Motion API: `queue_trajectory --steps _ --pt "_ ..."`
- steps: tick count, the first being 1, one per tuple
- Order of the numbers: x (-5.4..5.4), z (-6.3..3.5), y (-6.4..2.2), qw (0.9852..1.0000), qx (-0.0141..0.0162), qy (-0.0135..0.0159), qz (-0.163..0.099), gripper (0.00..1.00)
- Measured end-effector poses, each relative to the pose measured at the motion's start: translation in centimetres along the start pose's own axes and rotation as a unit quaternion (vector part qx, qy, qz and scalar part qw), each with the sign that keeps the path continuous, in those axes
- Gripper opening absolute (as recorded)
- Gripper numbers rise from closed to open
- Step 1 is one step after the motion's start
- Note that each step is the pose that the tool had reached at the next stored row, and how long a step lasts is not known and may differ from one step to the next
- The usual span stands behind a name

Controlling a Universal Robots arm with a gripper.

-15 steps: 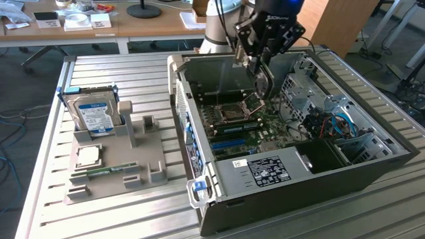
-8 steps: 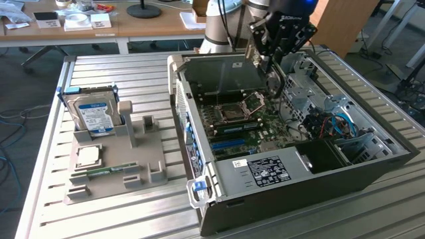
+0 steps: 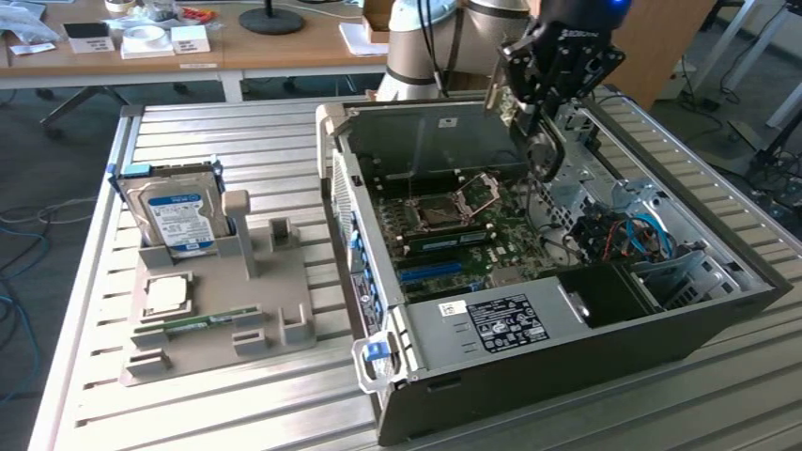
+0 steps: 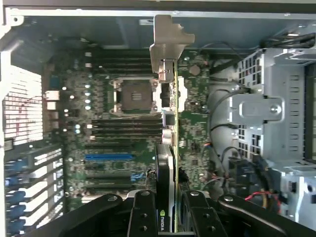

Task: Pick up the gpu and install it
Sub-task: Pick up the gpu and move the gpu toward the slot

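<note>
You have the black claw (image 4: 168, 212) pinching the thin green gpu card with black cooler (image 4: 167, 158) edge-on above the green motherboard (image 4: 118, 98), its long axis running from the claw to its silver end bracket (image 4: 168, 42), crosswise to the board's blue slot (image 4: 108, 156).

A slatted metal table (image 3: 188, 141) carries two things. In the exterior view, an open dark computer case (image 3: 564, 376) lies on its side over the table's 3 o'clock half, open face up. A grey moulded holder tray (image 3: 282, 282) lies flat at 9 o'clock of the case, just beside it. Bare slats show around the tray toward 12 and 6 o'clock.
</note>
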State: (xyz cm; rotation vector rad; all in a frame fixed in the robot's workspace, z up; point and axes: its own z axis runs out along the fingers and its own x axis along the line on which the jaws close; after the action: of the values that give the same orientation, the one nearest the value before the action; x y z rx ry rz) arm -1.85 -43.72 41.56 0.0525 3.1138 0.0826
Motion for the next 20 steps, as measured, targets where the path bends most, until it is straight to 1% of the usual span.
queue_trajectory --steps 7,10,13,17,20 --pt "-2.7 0.07 0.09 1.0 0.0 0.0 0.0 0.27" --pt "-3.7 0.11 0.13 1.0 -0.0001 0.0 0.0 0.27" --pt "-4.2 0.11 0.14 1.0 0.0 0.0 0.0 0.27" --pt "-4.2 0.12 0.14 1.0 0.0 0.0 0.0 0.27" --pt "-4.9 0.14 0.16 1.0 -0.0001 0.0 0.0 0.27"
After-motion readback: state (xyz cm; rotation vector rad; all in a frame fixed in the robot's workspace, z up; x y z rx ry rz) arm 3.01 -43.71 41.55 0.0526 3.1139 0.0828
